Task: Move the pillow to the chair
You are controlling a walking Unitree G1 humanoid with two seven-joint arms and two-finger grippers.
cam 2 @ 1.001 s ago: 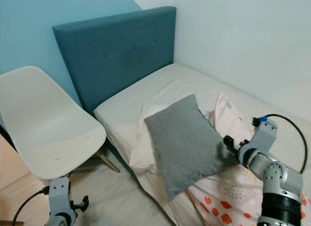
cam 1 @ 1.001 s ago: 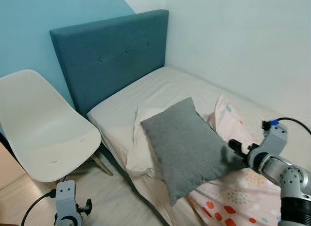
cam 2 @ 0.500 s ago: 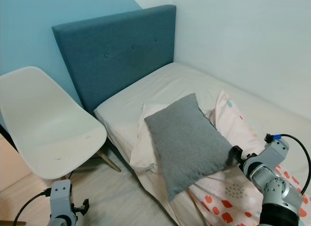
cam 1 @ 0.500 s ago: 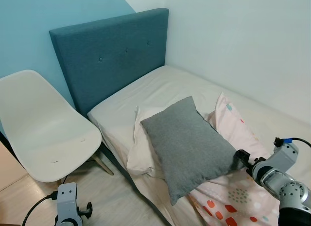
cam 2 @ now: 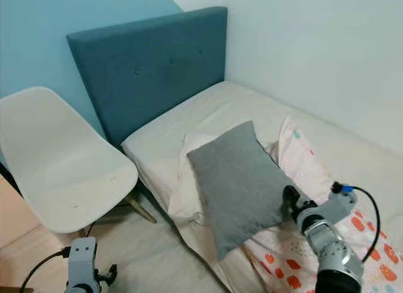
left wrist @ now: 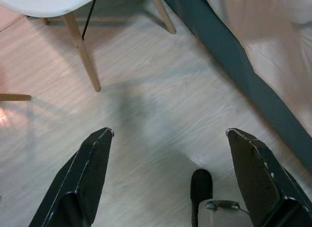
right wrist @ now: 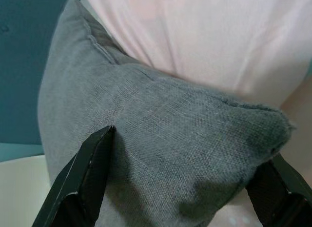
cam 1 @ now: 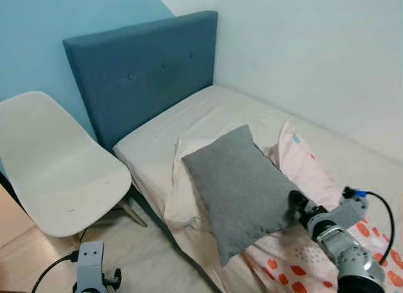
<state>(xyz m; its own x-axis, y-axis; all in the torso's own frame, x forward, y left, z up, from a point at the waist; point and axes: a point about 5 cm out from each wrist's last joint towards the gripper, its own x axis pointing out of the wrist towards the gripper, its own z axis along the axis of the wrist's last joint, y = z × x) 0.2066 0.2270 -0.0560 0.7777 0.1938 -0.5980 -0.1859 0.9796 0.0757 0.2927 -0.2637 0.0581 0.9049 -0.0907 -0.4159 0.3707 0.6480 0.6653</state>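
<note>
the task is barely begun: the grey pillow (cam 1: 242, 187) lies on the bed (cam 1: 208, 116), propped at a slant on a cream pillow (cam 1: 182, 192) and a pink patterned quilt (cam 1: 302, 173), well apart from the white chair (cam 1: 56, 173) that stands at the left by the headboard (cam 1: 138, 72). the right gripper (right wrist: 185, 188) is at the pillow's near right corner, its two black fingers spread wide with that corner between them, not pinched. the grip, the lift and the carry across to the chair seat are all left to do. the left gripper (left wrist: 170, 178) hangs idle low over the pale wood floor (left wrist: 146, 114), fingers wide apart.

the pillow is a soft rectangle of coarse woven grey cloth with a seamed edge and a pointed corner; it will likely sag when lifted by one corner. the chair is a smooth moulded shell on slim wooden legs. the headboard is buttoned teal fabric.
</note>
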